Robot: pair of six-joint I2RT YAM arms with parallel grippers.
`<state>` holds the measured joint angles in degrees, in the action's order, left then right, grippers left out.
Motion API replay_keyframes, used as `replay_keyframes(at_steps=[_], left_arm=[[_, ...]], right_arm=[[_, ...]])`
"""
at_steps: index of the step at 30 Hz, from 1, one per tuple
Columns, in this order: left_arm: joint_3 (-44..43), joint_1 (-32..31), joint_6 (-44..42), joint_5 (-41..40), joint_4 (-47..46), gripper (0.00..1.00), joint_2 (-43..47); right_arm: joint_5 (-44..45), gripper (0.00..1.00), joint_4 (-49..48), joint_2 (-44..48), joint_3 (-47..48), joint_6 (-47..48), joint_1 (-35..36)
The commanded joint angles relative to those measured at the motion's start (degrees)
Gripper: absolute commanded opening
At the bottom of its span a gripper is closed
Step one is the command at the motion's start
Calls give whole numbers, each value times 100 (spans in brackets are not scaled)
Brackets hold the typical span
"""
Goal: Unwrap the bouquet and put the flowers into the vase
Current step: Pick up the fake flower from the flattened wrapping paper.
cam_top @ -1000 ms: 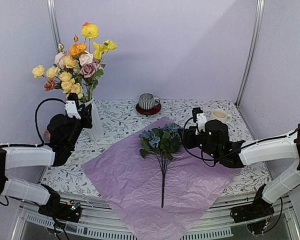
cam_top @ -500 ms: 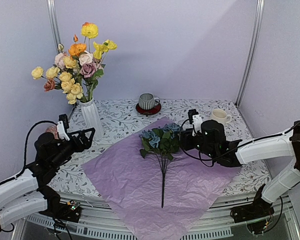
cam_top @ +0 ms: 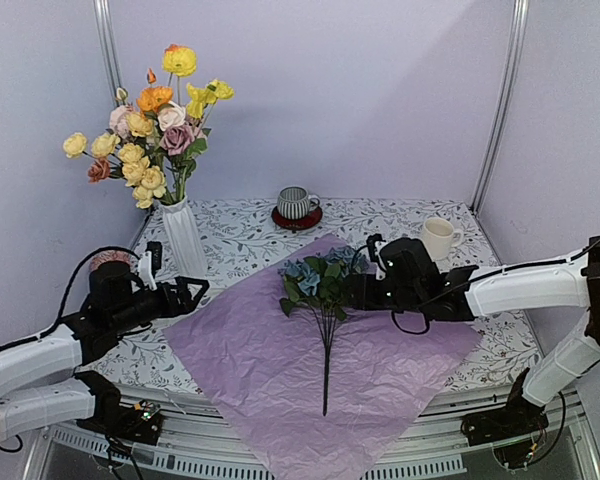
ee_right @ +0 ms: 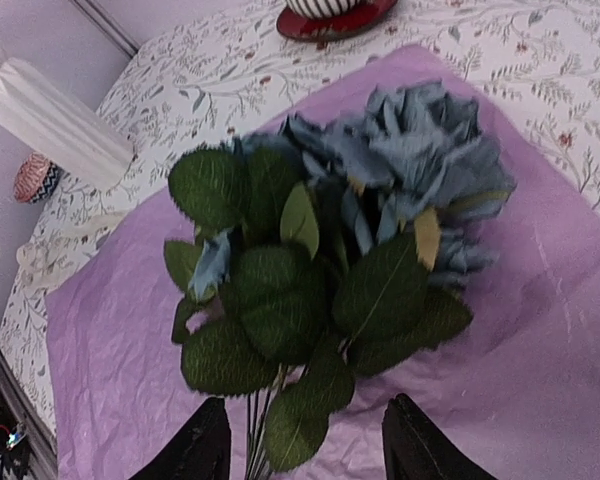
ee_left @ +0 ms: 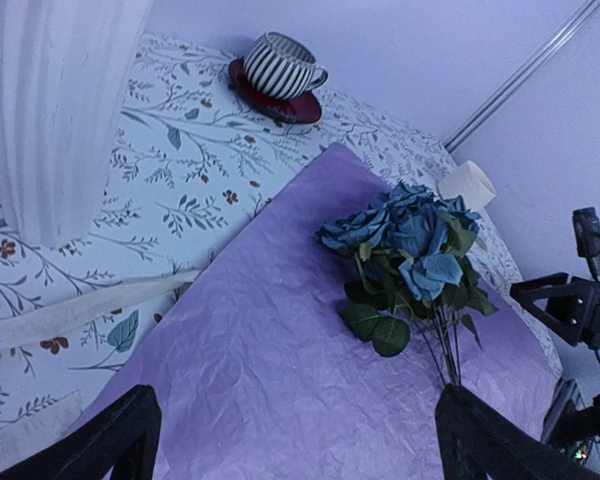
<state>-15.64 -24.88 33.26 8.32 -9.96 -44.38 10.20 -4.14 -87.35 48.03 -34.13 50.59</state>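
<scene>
Across the middle of the top view, the pink-lilac paper [cam_top: 280,370] lies spread flat on the flowered table [cam_top: 235,235], so I take the unwrapping to be done. Just above centre on that sheet rests a bunch of dusty-blue roses [cam_top: 323,278], heads toward the back and stems running down toward the near edge. Lying that way, it leaves the stems open to a grab from the side.

At upper left the ribbed white vase [cam_top: 185,238] stands upright on the table, just off the paper's left corner. It already holds a spread of yellow, orange and pink flowers [cam_top: 150,130], so the blue bunch seems to be the last to go in.

From the right of the frame, the right gripper [ee_right: 308,425] reaches in low at the roses. Its wrist view shows the two fingers apart on either side of the lower leaves and stem tops, holding nothing yet. I read that as lining up a pinch.

At lower left, the left gripper [ee_left: 295,420] sits low beside the vase with its jaws spread wide and empty, facing the roses across the sheet. It seems to be keeping clear. A pale ribbon [ee_left: 90,300] trails on the table by the paper's edge. The striped mug [cam_top: 298,203] and cream mug [cam_top: 438,236] stand well back.
</scene>
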Motion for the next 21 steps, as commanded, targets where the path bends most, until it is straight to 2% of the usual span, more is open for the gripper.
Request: replay_keyframes(at_steps=[1, 5, 12, 21], left_arm=[[-197, 36, 410, 273, 38, 98, -513], [-67, 17, 639, 679, -392, 98, -733], [-282, -3, 630, 991, -261, 98, -1137], [-175, -78, 726, 1048, -434, 98, -1149]], right_arm=[[-526, 54, 544, 244, -206, -733, 480], [-619, 53, 780, 85, -288, -1257, 969], [-691, 47, 825, -386, -376, -2249, 1482], [-978, 42, 895, -905, -160, -2558, 1743]])
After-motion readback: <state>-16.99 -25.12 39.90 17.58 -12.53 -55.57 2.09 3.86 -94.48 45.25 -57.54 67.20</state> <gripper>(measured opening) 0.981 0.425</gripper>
